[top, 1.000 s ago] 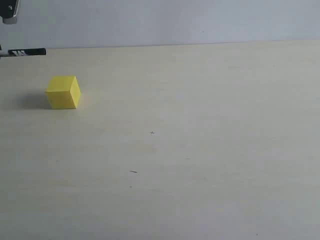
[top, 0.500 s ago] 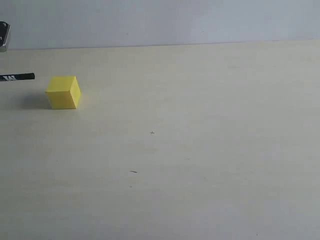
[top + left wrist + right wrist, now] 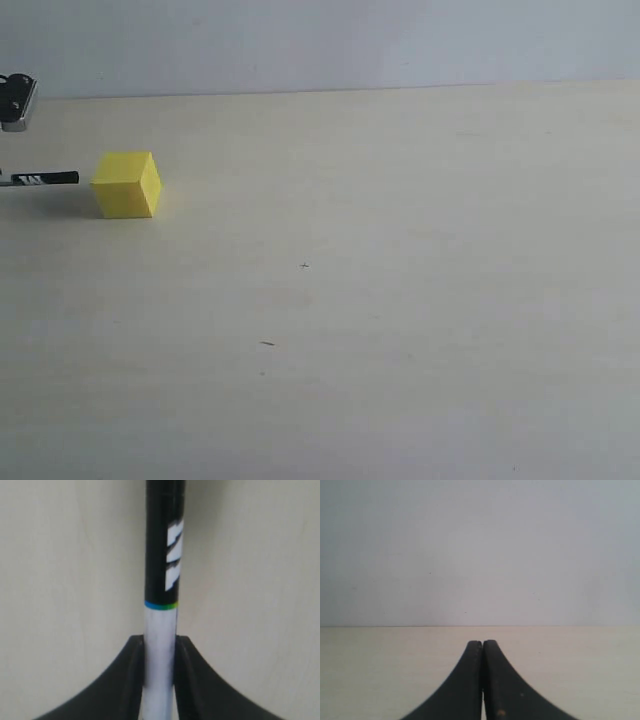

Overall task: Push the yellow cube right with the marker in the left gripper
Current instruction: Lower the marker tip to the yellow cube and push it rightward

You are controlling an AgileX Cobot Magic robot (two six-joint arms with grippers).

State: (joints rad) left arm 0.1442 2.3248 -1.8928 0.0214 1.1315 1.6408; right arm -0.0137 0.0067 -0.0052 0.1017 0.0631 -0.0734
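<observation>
At the far left edge of the exterior view, high in the frame, a small grey-and-black bit of the left arm (image 3: 15,101) pokes in. Just below it the marker (image 3: 45,179) reaches in from the same edge, lying level with its black end pointing right. The left wrist view shows the grip up close. The left gripper (image 3: 160,647) has its two dark fingers (image 3: 125,685) pinching the marker's white barrel, one on each side. The black part, with its white lettering and a thin coloured ring at the join, sticks out well past the fingertips over the pale table (image 3: 60,580). Next along to the right in the exterior view sits the cube (image 3: 125,185), bright yellow, in the upper left of the frame. It rests flat on the table with one vertical edge turned toward the camera. The marker's black tip stops just beside the cube's left face, at about mid-height. A sliver of table shows between them, so they look apart, not touching. From there the table runs on toward the right side, marked with a couple of tiny dark specks (image 3: 304,265) near the middle of the frame. A grey-white wall (image 3: 400,40) runs along the top. In the right wrist view, the right gripper (image 3: 482,645) has its black fingers (image 3: 465,680) pressed together, with no gap between them and nothing held. The table and the wall lie beyond them.
</observation>
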